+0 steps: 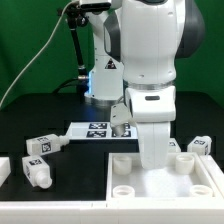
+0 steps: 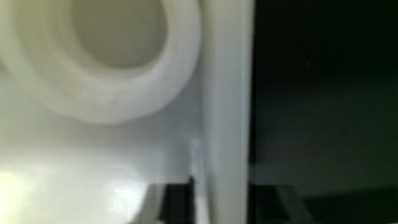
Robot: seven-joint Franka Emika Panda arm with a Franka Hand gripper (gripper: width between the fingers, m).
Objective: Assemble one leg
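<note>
Where the black table [image 1: 20, 118] runs toward the exterior view's left, two small white tagged posts lie loose on it. The first leg [image 1: 38, 146] is farther back and the second leg [image 1: 38, 174] is nearer the camera. They are near one another and well apart from the tabletop [image 1: 150, 190]. To their right the marker board [image 1: 92, 128] lies flat on the table behind the tabletop's back edge, its right end hidden by the arm. Right of the middle, the gripper [image 1: 155, 156] hangs straight down over the tabletop's back part, between the raised round sockets there, its tip at or just above the white surface. From outside only a white column shows under the hand, so I cannot tell whether the jaws are wide, narrow or closed on anything. The blurred wrist view does not settle it either; it shows one round socket [image 2: 125, 102] very close, beside a pale upright edge and a dark area. Farthest to the exterior view's right, the third leg [image 1: 200, 145] lies on the table just behind the tabletop's back corner.
</note>
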